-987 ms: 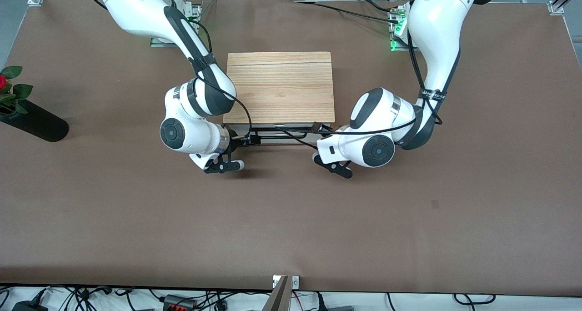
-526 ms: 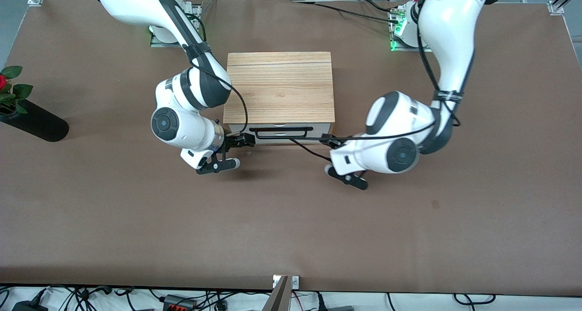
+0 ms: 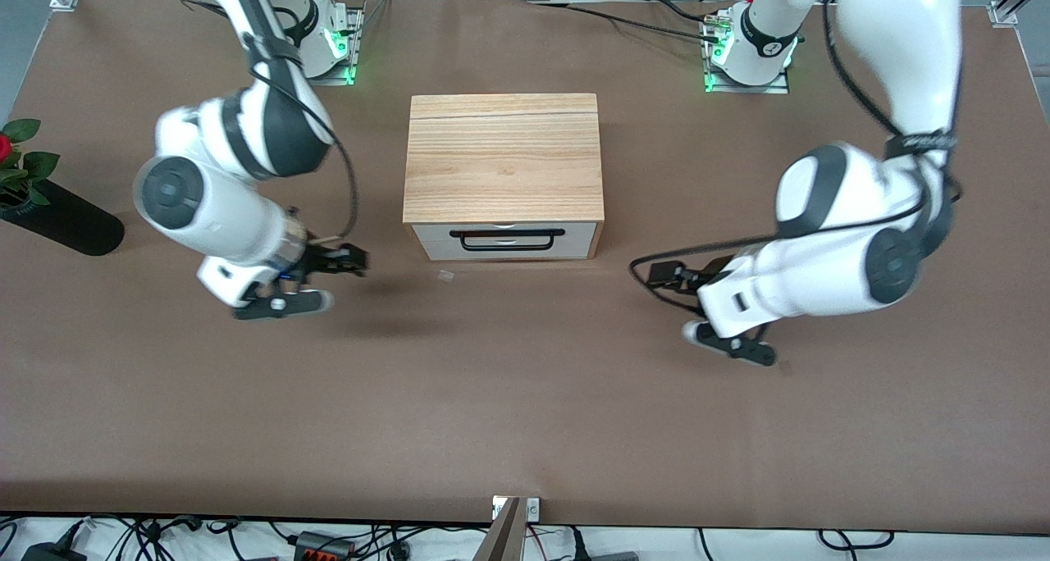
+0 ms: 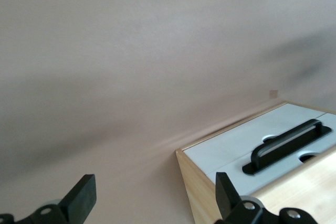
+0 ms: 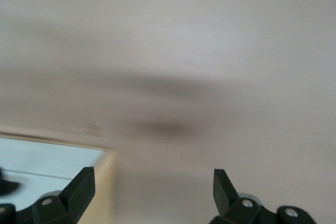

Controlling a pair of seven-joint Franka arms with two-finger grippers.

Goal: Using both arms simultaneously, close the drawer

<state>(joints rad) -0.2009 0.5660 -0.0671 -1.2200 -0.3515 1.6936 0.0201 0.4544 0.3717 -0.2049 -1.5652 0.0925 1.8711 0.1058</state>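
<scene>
**Drawer shut, both grippers clear of cabinet**

Light-wood cabinet (image 3: 504, 157) standing mid-table, taken here as the landmark. Drawer (image 3: 504, 240) seated flush in the cabinet's face turned toward the front camera, white panel level with the wooden frame, long black bar handle (image 3: 512, 239) lying across it with nothing touching. Second narrow white panel just above, partly crossed by the same handle.

Left gripper (image 3: 671, 278) hanging high over bare tabletop, off the cabinet's corner toward the left arm's end of the table, well apart from the drawer. Fingers (image 4: 80, 199) spread wide in the left wrist view, nothing between them; drawer front (image 4: 262, 140) and handle (image 4: 286, 146) visible past them.

Right gripper (image 3: 349, 259) likewise high over tabletop, off the cabinet's corner toward the right arm's end, apart from the drawer. Fingers (image 5: 81, 186) spread wide and empty; only an edge of the white front (image 5: 50, 163) showing in its wrist view.

Black vase (image 3: 59, 216) with a red flower at the table edge, far toward the right arm's end.
</scene>
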